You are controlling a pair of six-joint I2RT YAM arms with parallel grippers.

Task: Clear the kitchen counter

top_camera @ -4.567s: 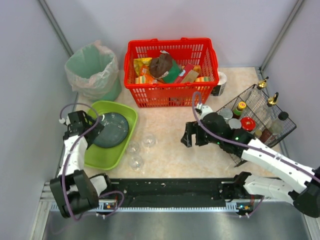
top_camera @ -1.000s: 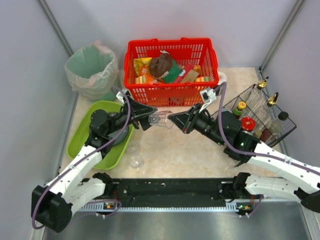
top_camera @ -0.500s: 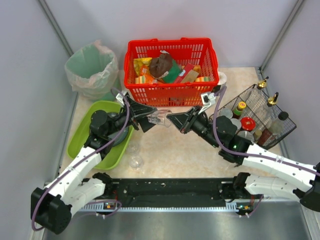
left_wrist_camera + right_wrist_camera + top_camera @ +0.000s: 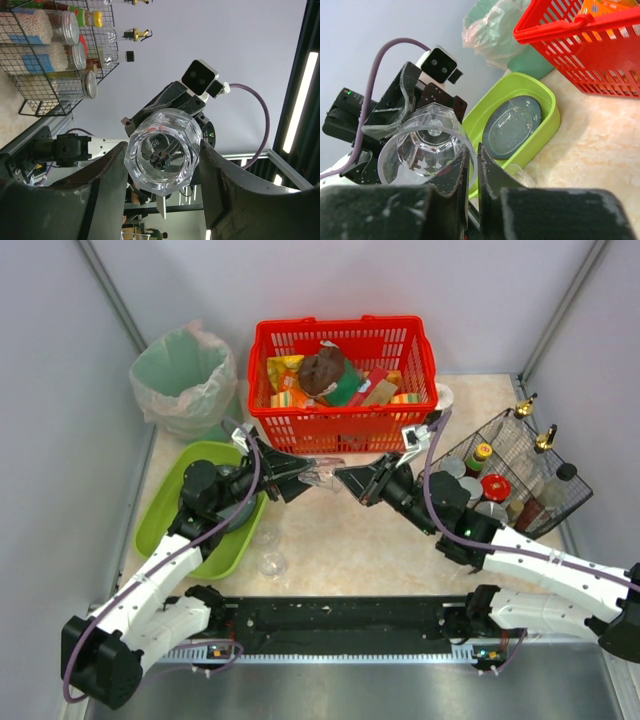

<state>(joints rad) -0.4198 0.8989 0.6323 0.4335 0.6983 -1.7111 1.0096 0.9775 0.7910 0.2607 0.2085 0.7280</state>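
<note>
Clear faceted drinking glass [image 4: 322, 477] held midair above pale beige marble-patterned bench [image 4: 385, 545]: left claw [image 4: 162, 157] clamps base from both sides, right claw [image 4: 472, 167] pinches thin rim.

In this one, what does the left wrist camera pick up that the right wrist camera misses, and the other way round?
Left wrist only: the wire rack of jars, and the right arm's wrist camera. Right wrist only: the red basket, the green tray holding a dark plate, the bagged bin, and the left arm's wrist camera. Both: the clear glass, in the air between the arms, right fingers pinching its rim, left fingers flanking its base.
</note>
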